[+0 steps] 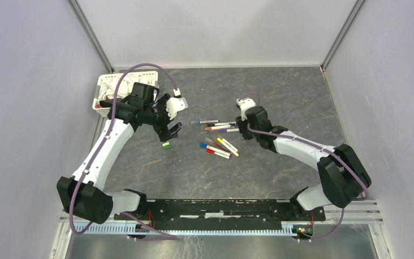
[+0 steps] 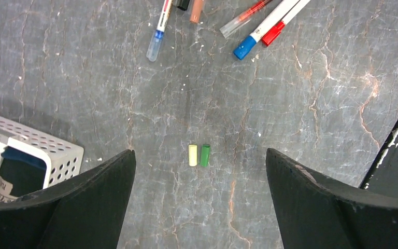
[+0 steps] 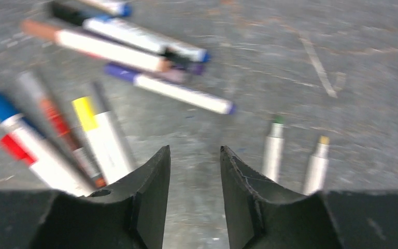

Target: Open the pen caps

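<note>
Yellow cap (image 2: pixel 193 155) lies beside green cap (image 2: pixel 205 155); left end effector (image 2: pixel 199 152) gapes, right end effector (image 3: pixel 195 151) partly open.

A dark grey surface (image 1: pixel 280 91) with pale, crack-like veining filled the middle of the scene. Plain walls enclosed it on three sides: a whitish back wall (image 1: pixel 215 27), a lavender-grey left wall (image 1: pixel 21 81) and a matching right wall (image 1: pixel 399 81). Slim metal posts (image 1: pixel 90 33) marked the back corners. A slotted metal rail (image 1: pixel 205 228) ran along the near edge. The light was soft and even.
</note>
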You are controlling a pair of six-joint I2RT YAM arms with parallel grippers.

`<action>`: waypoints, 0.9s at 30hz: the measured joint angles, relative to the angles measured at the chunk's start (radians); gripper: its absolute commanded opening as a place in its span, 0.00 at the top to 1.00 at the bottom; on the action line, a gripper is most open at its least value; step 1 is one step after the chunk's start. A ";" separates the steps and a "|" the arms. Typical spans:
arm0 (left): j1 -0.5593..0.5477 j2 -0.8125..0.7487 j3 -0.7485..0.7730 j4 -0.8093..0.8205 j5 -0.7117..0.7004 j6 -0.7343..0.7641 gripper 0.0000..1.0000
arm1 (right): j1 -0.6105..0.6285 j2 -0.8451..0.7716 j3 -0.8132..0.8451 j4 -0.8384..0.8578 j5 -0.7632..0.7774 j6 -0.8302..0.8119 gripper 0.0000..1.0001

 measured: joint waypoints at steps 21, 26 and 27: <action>0.013 -0.028 0.013 -0.087 -0.045 -0.056 0.00 | 0.181 0.198 0.034 0.010 -0.227 -0.064 0.75; 0.013 -0.031 0.001 -0.088 -0.041 -0.056 0.00 | 0.181 0.214 0.043 0.017 -0.226 -0.075 0.74; 0.013 -0.032 -0.002 -0.088 -0.040 -0.056 0.00 | 0.181 0.216 0.043 0.018 -0.226 -0.077 0.73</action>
